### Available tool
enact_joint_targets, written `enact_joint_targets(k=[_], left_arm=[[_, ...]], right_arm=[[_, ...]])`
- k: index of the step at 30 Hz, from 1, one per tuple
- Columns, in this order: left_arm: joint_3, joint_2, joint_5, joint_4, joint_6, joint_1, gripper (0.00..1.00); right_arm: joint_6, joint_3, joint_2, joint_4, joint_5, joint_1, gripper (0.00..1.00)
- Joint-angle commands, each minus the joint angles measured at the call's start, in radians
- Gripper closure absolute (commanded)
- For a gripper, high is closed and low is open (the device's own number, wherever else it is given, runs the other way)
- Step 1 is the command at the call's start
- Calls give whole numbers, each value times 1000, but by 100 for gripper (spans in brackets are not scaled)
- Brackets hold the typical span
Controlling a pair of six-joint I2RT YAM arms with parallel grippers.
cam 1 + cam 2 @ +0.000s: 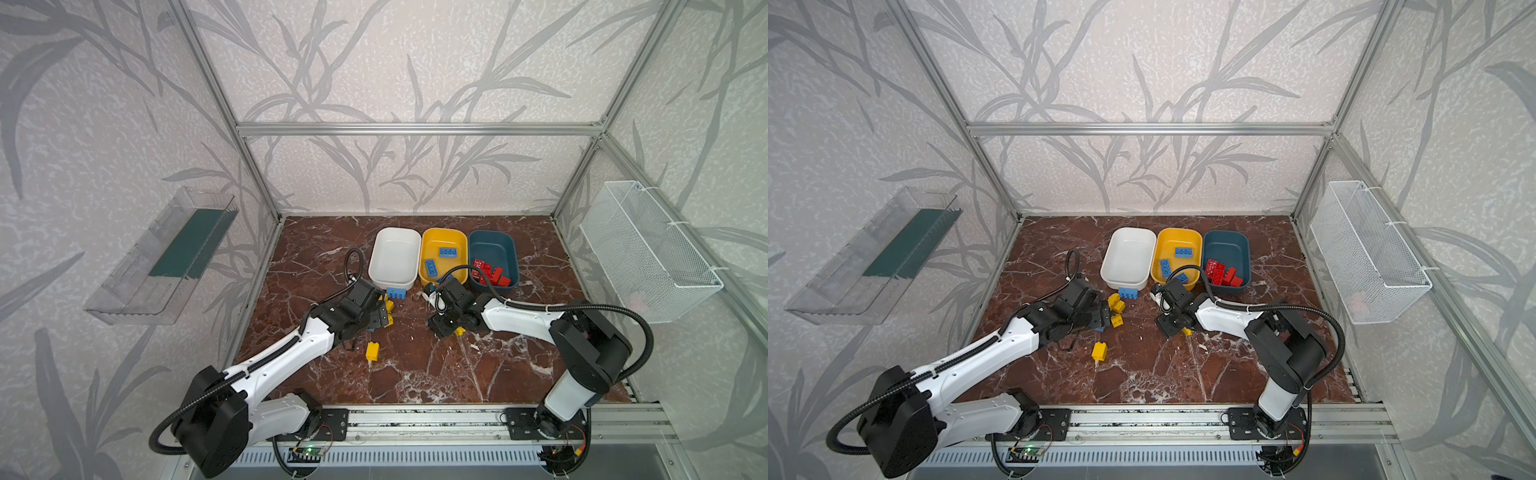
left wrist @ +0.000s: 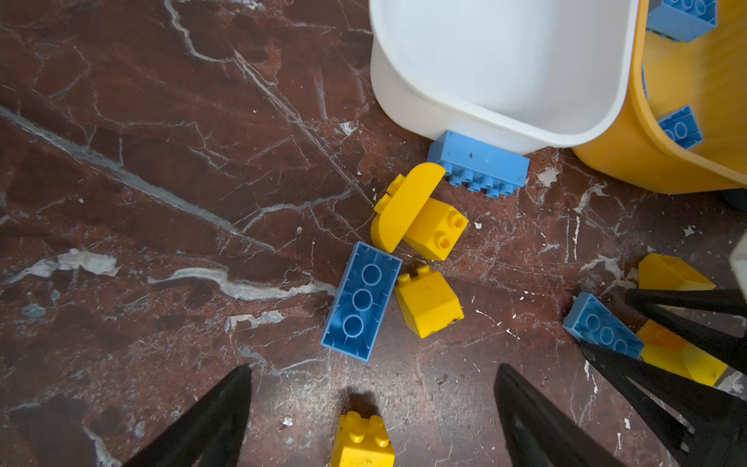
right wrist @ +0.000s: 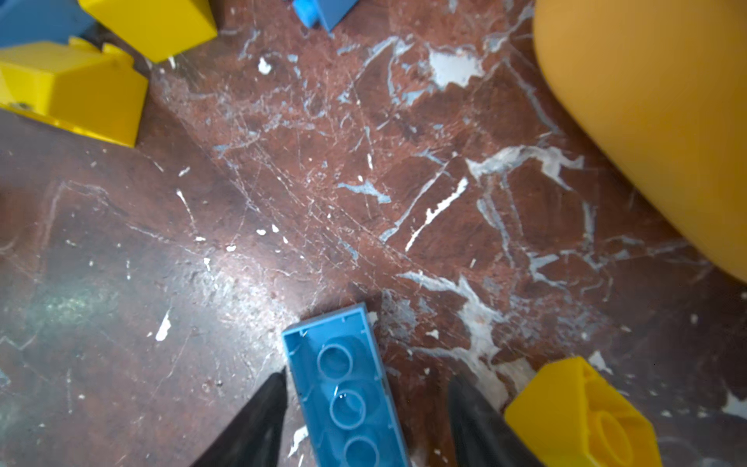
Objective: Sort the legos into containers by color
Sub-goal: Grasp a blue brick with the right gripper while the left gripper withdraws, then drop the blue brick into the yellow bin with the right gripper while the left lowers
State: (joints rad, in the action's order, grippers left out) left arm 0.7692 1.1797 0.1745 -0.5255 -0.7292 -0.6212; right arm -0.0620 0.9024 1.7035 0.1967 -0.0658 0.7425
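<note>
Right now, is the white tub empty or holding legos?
Empty. The white tub shows a bare inside in both top views; a blue lego lies outside against its wall.

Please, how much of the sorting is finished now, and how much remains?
Done: the red bricks lie in the teal tub, and three blue bricks in the yellow tub. In hand: the right gripper has its jaws astride an upturned blue brick, not yet clamped; the left gripper hovers open above the table. Left: the yellow blocks and several loose blue bricks lying there; the white tub is empty.
</note>
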Motion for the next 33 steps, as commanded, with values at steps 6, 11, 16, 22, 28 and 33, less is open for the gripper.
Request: enact_joint_targets(k=[6, 11, 16, 22, 28, 33], left_arm=[[-28, -44, 52, -21, -13, 6, 7], [-41, -71, 55, -24, -21, 8, 7], [-71, -116, 75, -24, -32, 7, 8], [-125, -156, 95, -11, -50, 6, 7], [-166, -173, 84, -3, -62, 7, 7], [-192, -172, 77, 12, -58, 8, 7]], right_arm=[[32, 41, 44, 59, 31, 30, 57], [25, 51, 39, 70, 27, 31, 64], [15, 61, 13, 85, 29, 31, 70], [-42, 110, -39, 116, -53, 28, 74], [-79, 233, -56, 177, -67, 12, 74], [-100, 337, -38, 189, -52, -29, 74]])
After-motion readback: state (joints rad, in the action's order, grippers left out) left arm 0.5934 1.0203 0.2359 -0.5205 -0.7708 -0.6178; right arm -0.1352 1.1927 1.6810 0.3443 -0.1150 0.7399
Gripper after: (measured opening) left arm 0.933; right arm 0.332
